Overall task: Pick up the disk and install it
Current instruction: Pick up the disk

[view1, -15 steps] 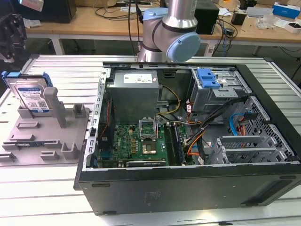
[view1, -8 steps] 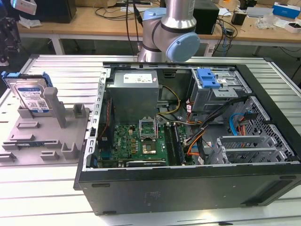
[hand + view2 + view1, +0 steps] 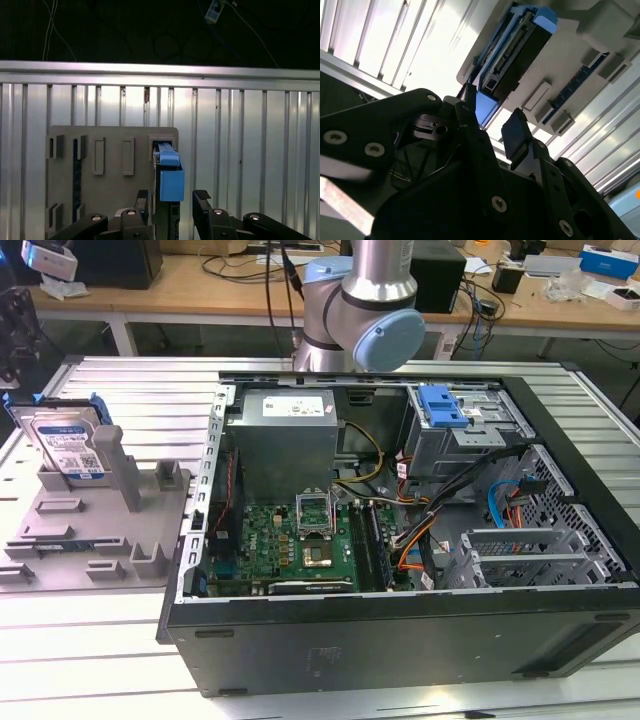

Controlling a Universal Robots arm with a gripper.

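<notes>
Ribbed aluminium table point(image 3: 90, 640) is being used as the work surface, and wooden benches point(image 3: 200, 285) strewn with cables are being seen beyond its far edge. A black computer case point(image 3: 400, 640) is being laid on its side at the middle of the table, its inside being exposed upward: a green motherboard point(image 3: 300, 535), a grey power supply point(image 3: 285, 435) and a small blue latch point(image 3: 443, 405) on the drive cage at the far corner on the exterior view's right. A grey fixture tray point(image 3: 90, 530) is being rested on the table just beside the case, toward the table's edge at the exterior view's left. The disk point(image 3: 72, 445) is being held upright in a slot at the tray's far corner, at the exterior view's left, its label being turned toward the camera. The arm point(image 3: 365, 300) is being seen behind the case. In both wrist views the gripper point(image 3: 172, 195) point(image 3: 492, 117) is being held with its two black fingers point(image 3: 202, 200) point(image 3: 517, 132) spread to a moderate gap, and the blue end of the disk point(image 3: 170, 172) point(image 3: 520, 50) is being framed between them, standing in the tray point(image 3: 110, 200) point(image 3: 560, 65). Whether the fingers are touching the carrier cannot be told.
</notes>
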